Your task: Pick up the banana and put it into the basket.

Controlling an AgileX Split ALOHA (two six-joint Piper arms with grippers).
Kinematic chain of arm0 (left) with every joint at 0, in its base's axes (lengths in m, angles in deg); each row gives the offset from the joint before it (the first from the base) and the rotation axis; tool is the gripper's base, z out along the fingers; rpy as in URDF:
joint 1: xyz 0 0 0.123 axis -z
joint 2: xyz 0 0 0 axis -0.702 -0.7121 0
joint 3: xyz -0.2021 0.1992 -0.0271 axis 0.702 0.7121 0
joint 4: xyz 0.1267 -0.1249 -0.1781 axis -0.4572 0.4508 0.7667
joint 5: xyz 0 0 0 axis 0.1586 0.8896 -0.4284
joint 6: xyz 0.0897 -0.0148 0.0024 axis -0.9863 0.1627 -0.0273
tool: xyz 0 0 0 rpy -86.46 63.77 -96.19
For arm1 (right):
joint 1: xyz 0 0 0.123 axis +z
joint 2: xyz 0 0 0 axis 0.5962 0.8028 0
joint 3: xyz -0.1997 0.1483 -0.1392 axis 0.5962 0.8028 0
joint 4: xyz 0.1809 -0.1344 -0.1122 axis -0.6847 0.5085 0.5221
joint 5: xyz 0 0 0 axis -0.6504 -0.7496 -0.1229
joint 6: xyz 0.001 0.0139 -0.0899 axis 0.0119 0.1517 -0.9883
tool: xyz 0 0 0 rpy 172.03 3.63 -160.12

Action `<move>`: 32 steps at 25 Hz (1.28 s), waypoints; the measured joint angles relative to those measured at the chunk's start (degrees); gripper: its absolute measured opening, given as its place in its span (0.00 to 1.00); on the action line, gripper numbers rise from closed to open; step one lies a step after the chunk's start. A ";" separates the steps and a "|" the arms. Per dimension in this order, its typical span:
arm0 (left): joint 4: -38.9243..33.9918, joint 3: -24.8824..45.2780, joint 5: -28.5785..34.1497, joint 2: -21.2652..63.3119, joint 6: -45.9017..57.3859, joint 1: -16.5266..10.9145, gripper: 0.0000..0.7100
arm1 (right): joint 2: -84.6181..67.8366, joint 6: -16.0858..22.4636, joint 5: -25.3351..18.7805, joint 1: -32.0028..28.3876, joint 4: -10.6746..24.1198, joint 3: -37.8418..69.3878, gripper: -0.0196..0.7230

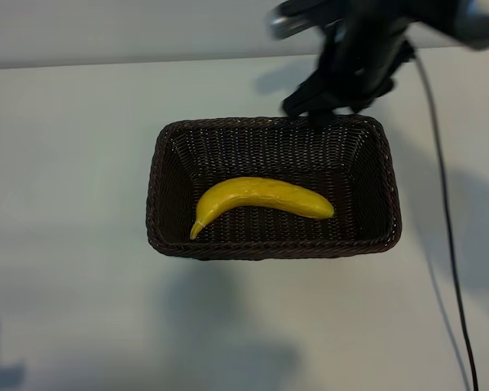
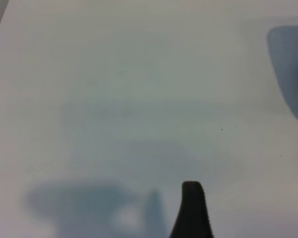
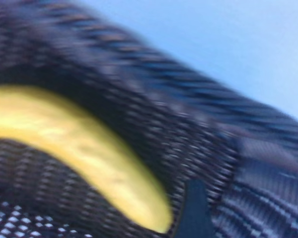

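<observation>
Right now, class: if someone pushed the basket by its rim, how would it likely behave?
The basket would probably slide rather than tip: it looks low, wide and flat-bottomed. Its woven wicker suggests it is light and slightly flexible. The banana lying loose inside might shift.

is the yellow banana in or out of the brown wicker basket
In. The curved yellow banana lies flat on the floor of the dark brown woven wicker basket, inside its rim, with no gripper holding it.

The right arm (image 1: 367,49) is black with a silvery link; a black cable (image 1: 448,228) trails from it.
</observation>
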 joint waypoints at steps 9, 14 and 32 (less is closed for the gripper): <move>0.00 0.00 0.00 0.00 0.00 0.00 0.83 | 0.00 0.43 -3.21 -16.27 -2.58 -0.07 0.79; 0.00 0.00 0.00 0.00 0.00 0.00 0.83 | 0.00 -0.40 -5.78 -23.08 -1.95 -0.07 0.76; -0.06 0.00 0.00 0.00 -0.05 0.00 0.83 | -12.67 -4.20 -8.26 -25.82 -1.72 16.78 0.74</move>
